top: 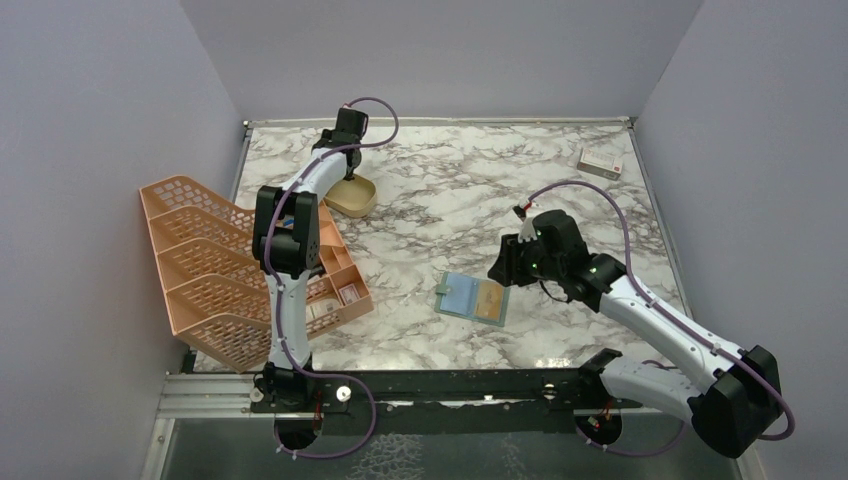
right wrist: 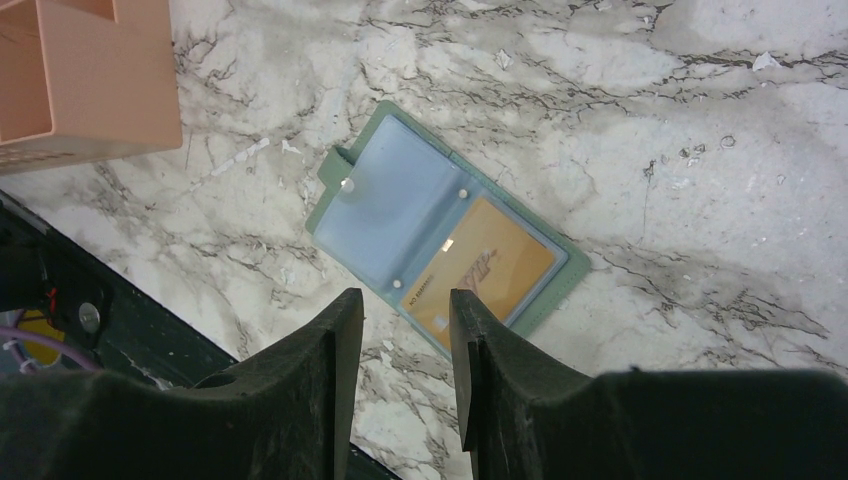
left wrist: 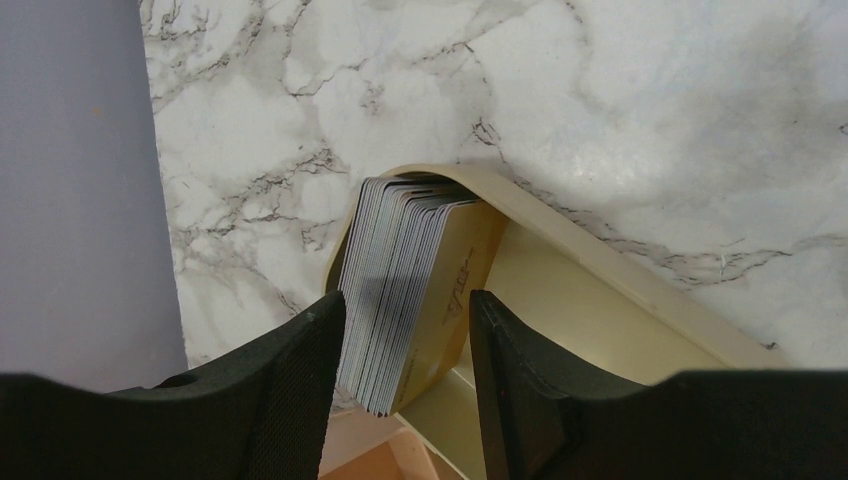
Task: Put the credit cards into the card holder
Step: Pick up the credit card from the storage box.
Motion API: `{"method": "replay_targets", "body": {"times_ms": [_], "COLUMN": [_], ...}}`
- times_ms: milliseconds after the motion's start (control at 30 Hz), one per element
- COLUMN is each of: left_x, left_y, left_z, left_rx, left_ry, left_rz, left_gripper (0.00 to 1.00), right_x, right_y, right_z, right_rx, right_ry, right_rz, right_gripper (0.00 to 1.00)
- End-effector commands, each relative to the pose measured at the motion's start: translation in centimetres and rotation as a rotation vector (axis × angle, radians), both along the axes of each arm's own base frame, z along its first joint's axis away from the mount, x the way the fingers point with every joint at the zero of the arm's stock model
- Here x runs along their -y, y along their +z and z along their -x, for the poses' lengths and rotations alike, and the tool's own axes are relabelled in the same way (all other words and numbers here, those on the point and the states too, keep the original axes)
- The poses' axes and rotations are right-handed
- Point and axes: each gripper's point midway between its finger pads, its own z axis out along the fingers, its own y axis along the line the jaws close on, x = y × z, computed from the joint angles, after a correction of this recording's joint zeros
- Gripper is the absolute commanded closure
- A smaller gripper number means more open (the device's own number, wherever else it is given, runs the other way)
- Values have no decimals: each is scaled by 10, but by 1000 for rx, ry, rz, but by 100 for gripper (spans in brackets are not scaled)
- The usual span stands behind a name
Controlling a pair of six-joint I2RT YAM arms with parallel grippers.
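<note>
The stack of credit cards (left wrist: 395,290) stands on edge inside an oval gold tin (left wrist: 600,270) at the far left of the marble surface (top: 450,190). Its tan-orange front face is turned toward the tin's open middle. The left fingers (left wrist: 315,360) reach down on either side of the stack. One is right against the grey edge-on side and the other is just in front of the tan face. They are part way apart, and I cannot tell whether they actually press on the cards.

Well apart from the tin, the card holder (right wrist: 440,225) lies open and flat on the surface near its front edge, its grey-green border and snap tab (right wrist: 335,172) showing. One sleeve is pale blue, and the other holds a single tan-orange card (right wrist: 490,270). The right fingers (right wrist: 330,350) hang over the holder's near edge, moderately parted with nothing between them, and only marble, the holder's rim and a corner of the tan card show through the gap.

A peach mesh rack (top: 200,270) sits at the left edge of the surface, and a white box (top: 600,162) sits at the far right corner.
</note>
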Motion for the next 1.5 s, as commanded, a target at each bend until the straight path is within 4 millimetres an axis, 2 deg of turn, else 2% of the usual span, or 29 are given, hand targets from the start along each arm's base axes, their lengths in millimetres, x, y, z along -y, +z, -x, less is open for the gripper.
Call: {"method": "replay_targets", "body": {"times_ms": [0, 200, 567, 900, 1467], "left_x": [-3, -12, -14, -12, -7], "left_y": [11, 12, 9, -1, -2], "left_z": [-16, -17, -17, -11, -10], "left_rx": [41, 38, 28, -5, -13], "left_ry": [-1, 7, 0, -27, -55], "left_rz": [-27, -72, -71, -61, -36], "left_gripper": [50, 57, 59, 51, 50], "right_x": [-4, -4, -4, -6, -7], "right_y": [10, 8, 6, 8, 5], "right_z": [-7, -8, -9, -9, -6], "right_rx": [42, 34, 28, 26, 14], "right_ry": [10, 9, 7, 18, 23], "right_rz": [-6, 0, 9, 2, -3], "right_gripper": [62, 63, 63, 63, 63]}}
